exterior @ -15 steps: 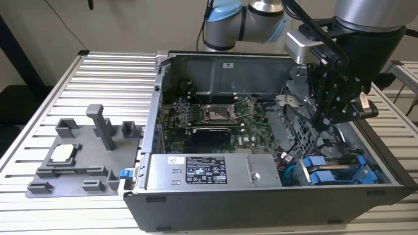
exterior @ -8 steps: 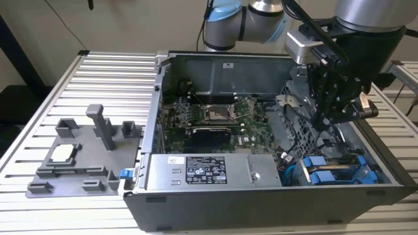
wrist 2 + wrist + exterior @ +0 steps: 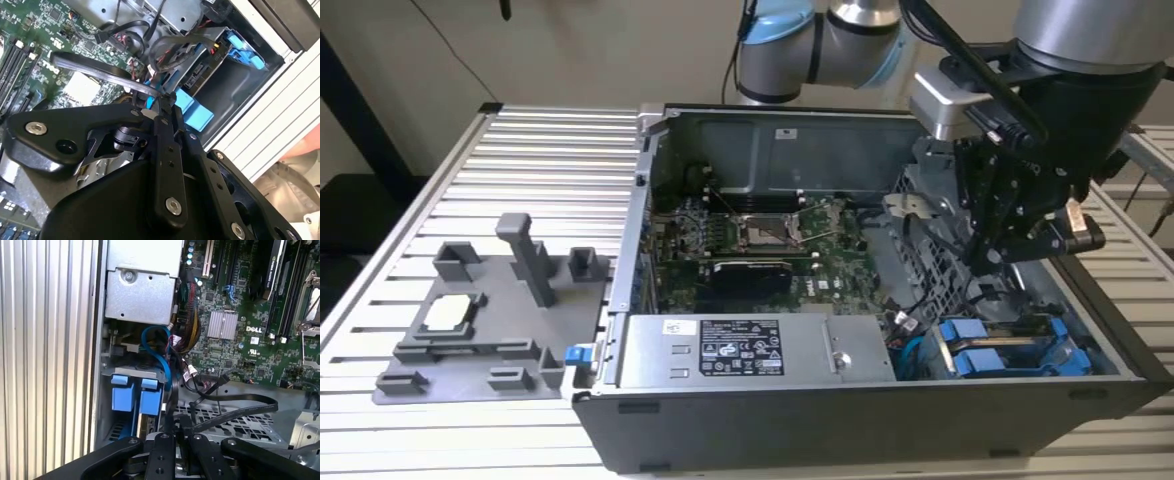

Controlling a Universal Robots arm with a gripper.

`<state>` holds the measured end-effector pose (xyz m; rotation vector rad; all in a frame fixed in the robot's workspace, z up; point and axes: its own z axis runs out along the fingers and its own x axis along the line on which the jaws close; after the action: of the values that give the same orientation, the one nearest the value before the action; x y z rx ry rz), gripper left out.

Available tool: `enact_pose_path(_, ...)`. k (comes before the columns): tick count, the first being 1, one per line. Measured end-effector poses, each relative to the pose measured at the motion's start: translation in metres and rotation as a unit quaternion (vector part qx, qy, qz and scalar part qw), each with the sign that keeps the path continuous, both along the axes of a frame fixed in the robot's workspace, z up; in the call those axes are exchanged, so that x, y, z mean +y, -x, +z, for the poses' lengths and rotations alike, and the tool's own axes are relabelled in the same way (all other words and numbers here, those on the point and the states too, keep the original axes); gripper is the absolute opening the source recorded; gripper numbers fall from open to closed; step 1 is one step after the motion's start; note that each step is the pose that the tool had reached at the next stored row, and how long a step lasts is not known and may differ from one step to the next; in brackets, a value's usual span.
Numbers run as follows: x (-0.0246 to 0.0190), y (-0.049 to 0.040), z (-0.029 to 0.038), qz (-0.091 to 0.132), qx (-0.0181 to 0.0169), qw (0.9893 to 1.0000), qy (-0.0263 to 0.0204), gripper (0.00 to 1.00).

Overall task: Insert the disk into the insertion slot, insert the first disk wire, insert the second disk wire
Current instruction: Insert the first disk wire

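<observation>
The disk sits in the insertion slot (image 3: pixel 1074 352) of the grey drive cage at the case's front corner, on the exterior view's right. Mostly its blue carrier brackets (image 3: pixel 983 360) show, with the drive body largely hidden; they also appear in both wrist views (image 3: pixel 150 402) (image 3: pixel 192 112). My gripper (image 3: pixel 983 262) hangs inside the case just above and behind the cage. Its fingers (image 3: pixel 162 107) are shut on the end of a flat black disk wire (image 3: pixel 100 67), which loops over the perforated metal plate (image 3: pixel 250 407). A blue wire (image 3: pixel 160 357) curves down beside the cage.
The open computer case (image 3: pixel 854 415) lies on a slatted metal table (image 3: pixel 547 170). A grey box with a white sticker (image 3: pixel 740 350) fills the front middle, and the green motherboard (image 3: pixel 761 235) lies behind it. A grey fixture (image 3: pixel 480 320) stands on the exterior view's left.
</observation>
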<state>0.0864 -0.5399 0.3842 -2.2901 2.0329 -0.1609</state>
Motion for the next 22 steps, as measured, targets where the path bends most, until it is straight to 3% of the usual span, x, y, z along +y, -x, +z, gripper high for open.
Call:
enact_pose_path(16, -0.0332, -0.0136, 0.0, 0.0, 0.0028, 1.0, -0.0027, 0.16)
enact_pose_path(18, -0.0354, -0.0141, 0.0, 0.0, 0.0031, 1.0, -0.0028, 0.16)
enact_pose_path(22, -0.0353, -0.0142, 0.0001, 0.0, 0.0031, 1.0, -0.0027, 0.16)
